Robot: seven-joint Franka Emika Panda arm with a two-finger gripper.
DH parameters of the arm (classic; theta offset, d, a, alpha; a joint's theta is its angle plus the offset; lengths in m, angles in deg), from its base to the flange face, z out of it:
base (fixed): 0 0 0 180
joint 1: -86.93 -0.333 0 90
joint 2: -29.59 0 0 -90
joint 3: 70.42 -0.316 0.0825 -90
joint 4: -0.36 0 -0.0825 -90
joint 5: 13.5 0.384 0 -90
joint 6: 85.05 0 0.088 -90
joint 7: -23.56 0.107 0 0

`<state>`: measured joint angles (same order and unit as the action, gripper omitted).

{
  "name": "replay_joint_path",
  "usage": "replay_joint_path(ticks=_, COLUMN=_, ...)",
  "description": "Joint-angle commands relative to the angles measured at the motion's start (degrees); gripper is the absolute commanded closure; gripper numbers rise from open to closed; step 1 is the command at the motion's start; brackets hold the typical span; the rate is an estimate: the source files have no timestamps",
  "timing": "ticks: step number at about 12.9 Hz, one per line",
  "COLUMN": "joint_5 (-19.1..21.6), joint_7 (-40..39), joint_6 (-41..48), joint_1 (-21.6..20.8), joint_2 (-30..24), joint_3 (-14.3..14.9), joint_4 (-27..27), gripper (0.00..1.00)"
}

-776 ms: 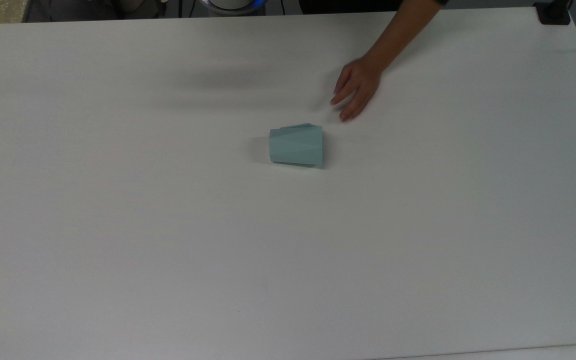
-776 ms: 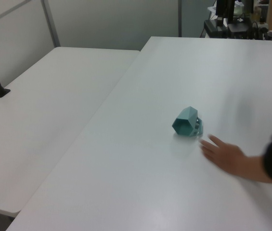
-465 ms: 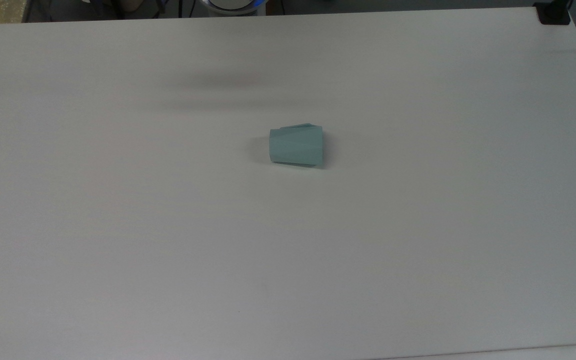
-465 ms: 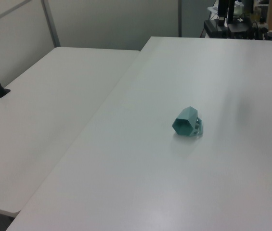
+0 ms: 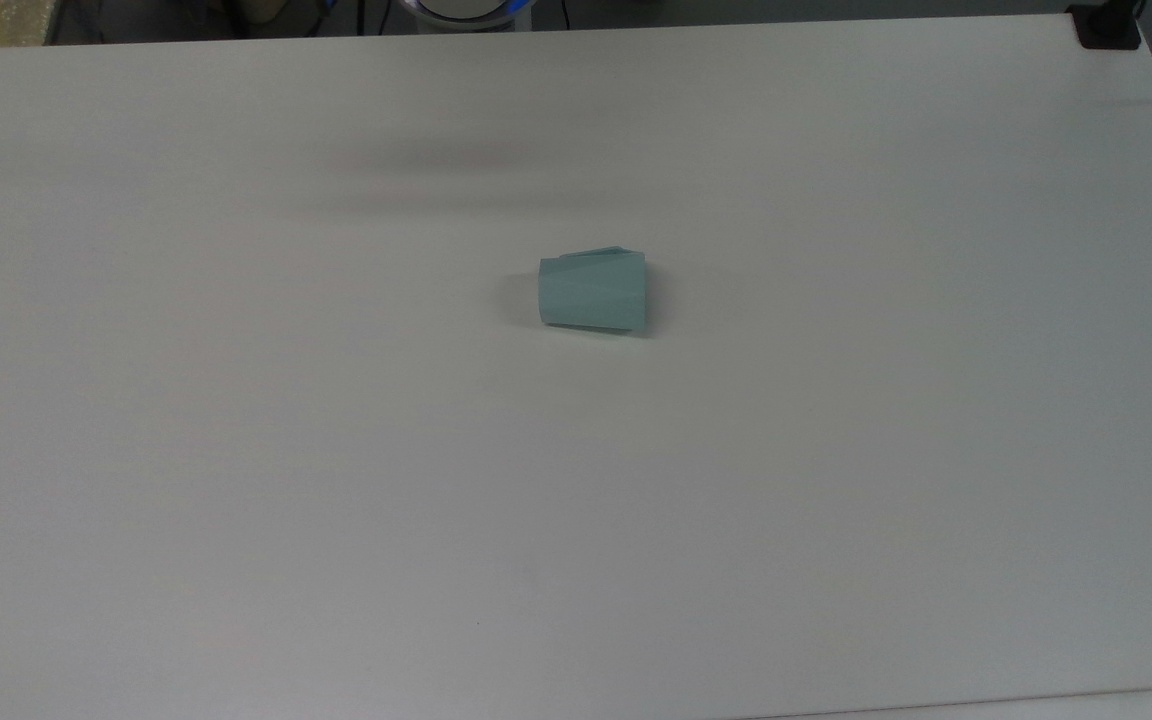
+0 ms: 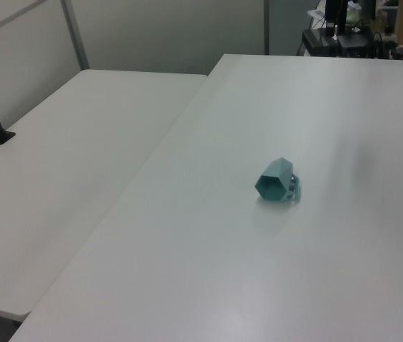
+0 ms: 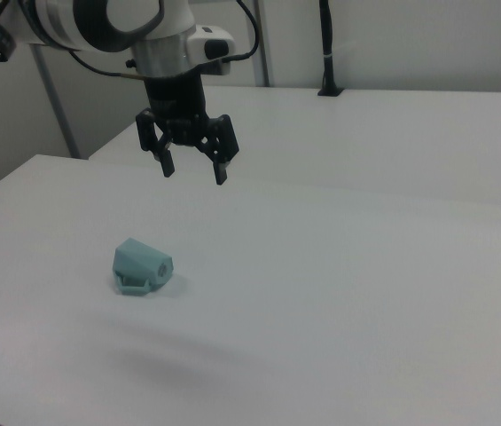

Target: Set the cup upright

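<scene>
Mid-tabletop (image 5: pixel 836 500): cup (image 5: pixel 592 292) on its side | hand (image 7: pixel 194 167) spread wide, hovering well apart | I judge it light, stiff, slippery (grip across the facets).

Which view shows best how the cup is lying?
The left view: the cup lies on its side, hexagonal mouth toward the camera, handle low on the left view's right. The top view gives just its tapering side; the right view shows its base end and handle.
</scene>
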<state>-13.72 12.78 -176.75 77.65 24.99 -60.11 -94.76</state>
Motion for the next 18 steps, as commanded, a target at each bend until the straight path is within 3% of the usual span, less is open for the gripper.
replay_joint_path(ticks=1, joint_5=-3.00, joint_7=12.13, joint_6=-0.14, joint_1=-2.49, joint_2=0.28, joint_3=-5.63, joint_4=0.46, gripper=0.00)
replay_joint_path(ticks=3, joint_5=-8.89, joint_7=22.24, joint_6=-2.86, joint_1=-8.70, joint_2=2.82, joint_3=-7.67, joint_4=0.72, gripper=0.00)
replay_joint_path(ticks=7, joint_5=-22.76, joint_7=39.65, joint_6=-2.96, joint_1=-23.21, joint_2=10.64, joint_3=-7.76, joint_4=3.88, gripper=0.00)
replay_joint_path(ticks=10, joint_5=-32.17, joint_7=49.07, joint_6=-1.83, joint_1=-30.77, joint_2=17.75, joint_3=-7.67, joint_4=8.26, gripper=0.00)
replay_joint_path(ticks=13, joint_5=-37.20, joint_7=50.86, joint_6=7.20, joint_1=-35.27, joint_2=28.04, joint_3=-7.67, joint_4=18.19, gripper=0.00)
replay_joint_path(ticks=18, joint_5=-46.86, joint_7=55.51, joint_6=10.57, joint_1=-43.27, joint_2=36.14, joint_3=-7.41, joint_4=17.95, gripper=0.00)
